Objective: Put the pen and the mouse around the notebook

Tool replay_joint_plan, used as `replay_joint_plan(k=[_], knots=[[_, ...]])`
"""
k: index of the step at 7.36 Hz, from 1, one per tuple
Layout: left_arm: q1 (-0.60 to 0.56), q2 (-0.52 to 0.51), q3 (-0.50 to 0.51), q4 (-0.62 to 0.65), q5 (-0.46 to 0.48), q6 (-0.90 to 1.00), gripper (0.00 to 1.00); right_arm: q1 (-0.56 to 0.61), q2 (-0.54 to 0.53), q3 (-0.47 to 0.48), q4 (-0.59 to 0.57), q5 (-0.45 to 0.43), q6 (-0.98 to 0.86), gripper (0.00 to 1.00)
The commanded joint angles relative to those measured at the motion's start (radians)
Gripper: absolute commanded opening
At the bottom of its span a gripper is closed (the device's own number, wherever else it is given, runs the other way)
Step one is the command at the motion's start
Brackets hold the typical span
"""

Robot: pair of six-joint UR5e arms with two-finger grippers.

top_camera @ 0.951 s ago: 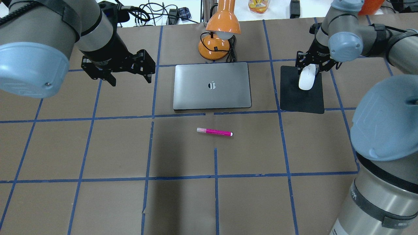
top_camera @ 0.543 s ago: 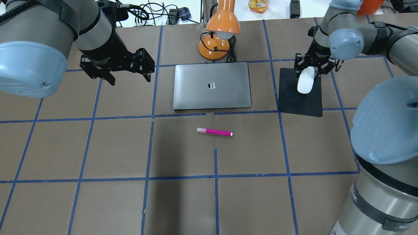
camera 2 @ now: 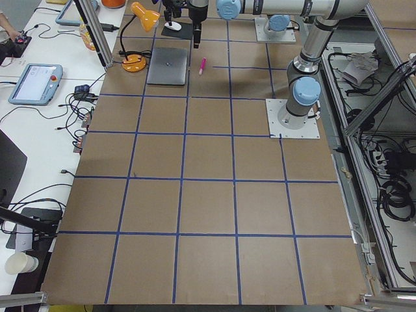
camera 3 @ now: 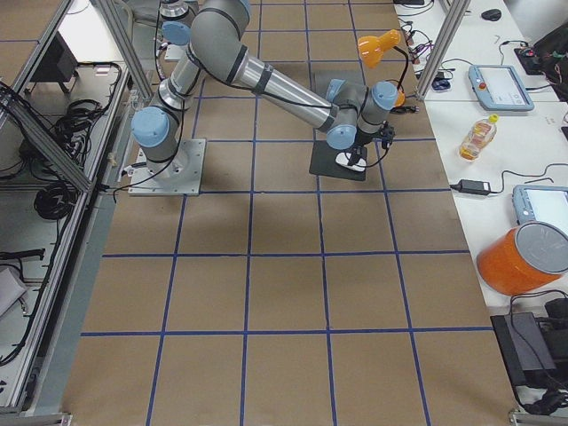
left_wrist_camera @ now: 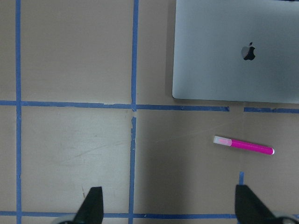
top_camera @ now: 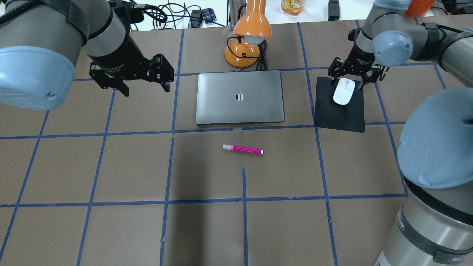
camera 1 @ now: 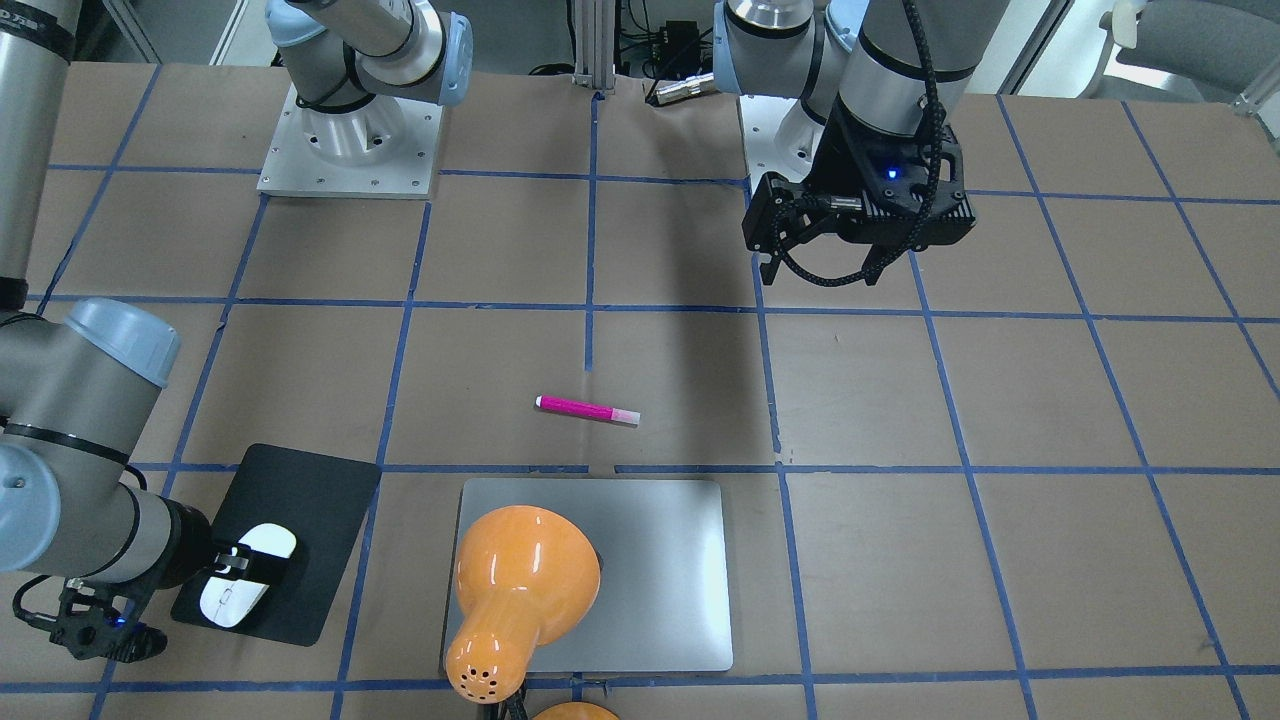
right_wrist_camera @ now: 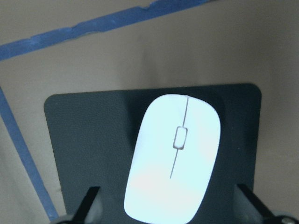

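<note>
The left arm reaches forward with its wrist turned straight down. The left end effector hangs well up, its two black fingers spread wide. The right arm stretches far out, folded at the elbow, with the forearm running back inward and the wrist pointing down. The right end effector sits much lower than the left one, its fingers also parted wide and clamping nothing.
</note>
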Motion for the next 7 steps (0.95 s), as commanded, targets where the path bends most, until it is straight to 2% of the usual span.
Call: replay_joint_plan(k=[1, 3, 4, 6, 7], knots=[[0.002, 0.0, 0.0, 0.0, 0.001, 0.0, 1.0, -0.001, -0.106, -0.017, 0.095, -0.008, 0.0, 1.0], [0.002, 0.0, 0.0, 0.0, 0.001, 0.0, 1.0, 0.01, -0.288, -0.011, 0.266, -0.011, 0.026, 1.0], [0.002, 0.001, 0.0, 0.0, 0.001, 0.0, 1.0, 0.046, -0.356, -0.005, 0.324, -0.047, 0.087, 1.0], [0.002, 0.001, -0.001, 0.0, 0.002, 0.002, 1.0, 0.164, -0.422, 0.0, 0.397, -0.074, 0.236, 1.0], [0.002, 0.003, -0.003, -0.005, 0.002, 0.002, 1.0, 0.175, -0.431, 0.0, 0.422, -0.062, 0.238, 1.0]])
